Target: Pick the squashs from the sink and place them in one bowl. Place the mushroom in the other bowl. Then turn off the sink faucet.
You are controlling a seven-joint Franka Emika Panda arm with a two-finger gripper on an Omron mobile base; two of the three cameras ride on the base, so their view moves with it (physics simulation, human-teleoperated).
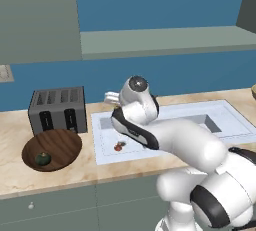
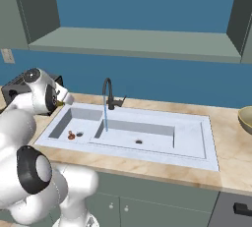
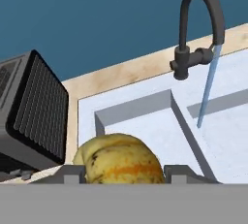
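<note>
One squash down: dark green squash lies in the wooden bowl, left counter edge.
Gripper: fingers half-spread, clamped on the yellow squash, above the sink's left rim.
Handling: you carry something firm, rounded, likely slippery; keep hold across its widest middle.

Both base views behind the arm, sharing the sink, hand view close above it

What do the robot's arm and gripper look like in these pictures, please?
The arm is glossy white, built of rounded, bulging segments with dark grey-black bands at the joints and a round dark cap with a pale centre. No cables show. The gripper has small grey fingertips.
</note>
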